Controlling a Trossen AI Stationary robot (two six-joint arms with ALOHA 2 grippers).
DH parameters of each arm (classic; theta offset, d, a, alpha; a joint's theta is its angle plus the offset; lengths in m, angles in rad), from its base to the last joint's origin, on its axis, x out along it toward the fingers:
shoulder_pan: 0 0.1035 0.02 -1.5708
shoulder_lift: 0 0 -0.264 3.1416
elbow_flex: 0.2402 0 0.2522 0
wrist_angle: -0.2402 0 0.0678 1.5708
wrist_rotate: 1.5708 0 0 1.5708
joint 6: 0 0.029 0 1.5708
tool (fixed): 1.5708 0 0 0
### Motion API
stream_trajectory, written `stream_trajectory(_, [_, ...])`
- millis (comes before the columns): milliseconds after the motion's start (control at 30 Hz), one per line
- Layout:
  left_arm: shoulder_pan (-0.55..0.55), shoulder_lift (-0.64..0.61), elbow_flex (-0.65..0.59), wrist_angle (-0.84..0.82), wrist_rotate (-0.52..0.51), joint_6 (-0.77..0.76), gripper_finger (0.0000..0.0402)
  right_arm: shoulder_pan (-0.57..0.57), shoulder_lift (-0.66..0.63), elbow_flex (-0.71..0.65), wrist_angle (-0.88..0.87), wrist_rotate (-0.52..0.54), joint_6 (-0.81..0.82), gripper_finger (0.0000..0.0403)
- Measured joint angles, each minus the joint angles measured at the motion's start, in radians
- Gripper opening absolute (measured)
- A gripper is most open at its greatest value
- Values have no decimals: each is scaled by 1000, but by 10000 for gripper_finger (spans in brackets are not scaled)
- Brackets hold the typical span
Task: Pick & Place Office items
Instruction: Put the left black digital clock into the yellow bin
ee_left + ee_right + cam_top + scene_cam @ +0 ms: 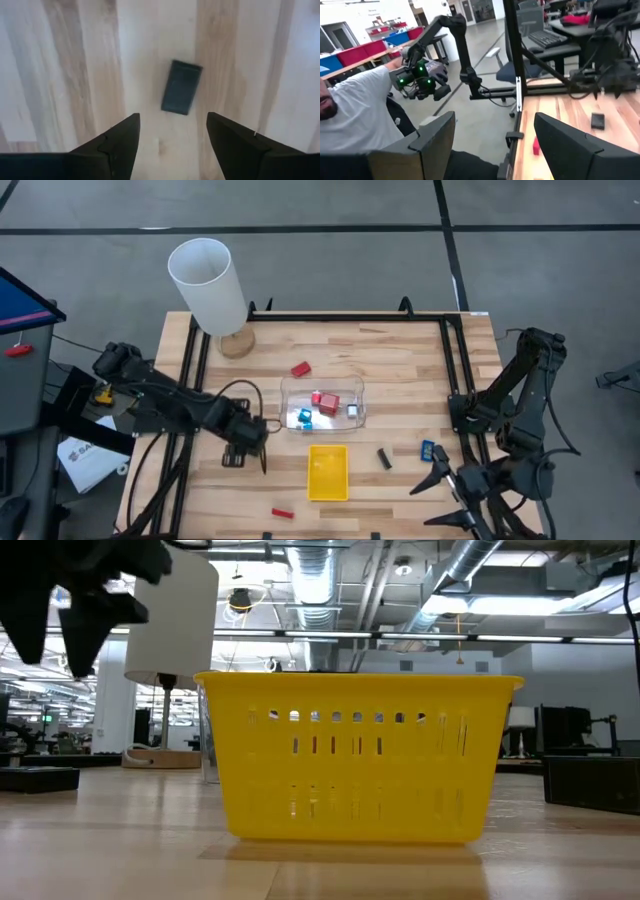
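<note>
At the left of the table [400, 370], the left gripper [248, 448] is held low over the wood, just left of the yellow tray [328, 472]. Its two dark fingers [120, 145] are seen spread apart in the left wrist view, with nothing between them. A dark rectangular piece [181, 87] lies flat on the boards just ahead of the fingertips, apart from them and tilted a little.

Behind the gripper, a tall white cylinder [208, 284] on a round wooden base is placed at the far left corner. A small red block [300, 368] is found on the bare wood between the cylinder and the clear tray [323, 406]. Inside the clear tray, red blocks [325, 401], a blue-and-white bit [304, 417] and a small white bit are gathered.

The yellow tray sits just in front of the clear tray, near the front edge. In the low view its slotted wall [360, 755] fills the middle of the picture. A thin red stick [283, 512] lies near the front edge, left of the yellow tray.

Right of the yellow tray, a black rectangular bit [384, 457] lies on the wood, and a blue piece [428, 449] rests farther right.

The right gripper [437, 476] is parked at the front right corner, beside the blue piece. Its fingers [565, 140] are spread with nothing held. A person in a grey shirt [360, 112] is seen beyond the table in the right wrist view.
</note>
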Motion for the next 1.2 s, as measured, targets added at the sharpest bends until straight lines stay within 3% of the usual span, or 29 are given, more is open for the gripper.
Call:
stream_trajectory(167, [52,-1,-49,14,15,46,257,1,0,0,-56,0,61,265])
stream_trajectory(333, [53,-1,-138,173,67,40,286,11,0,0,-58,0,64,265])
stream_trajectory(533, [41,-1,-204,254,47,9,308,17,0,0,-62,-3,57,265])
stream_trajectory(800, [16,24,-300,447,42,-34,319,17,0,0,-61,-27,38,265])
stream_trajectory(1200, [-22,159,-312,494,2,-66,304,16,0,0,-53,-27,38,265])
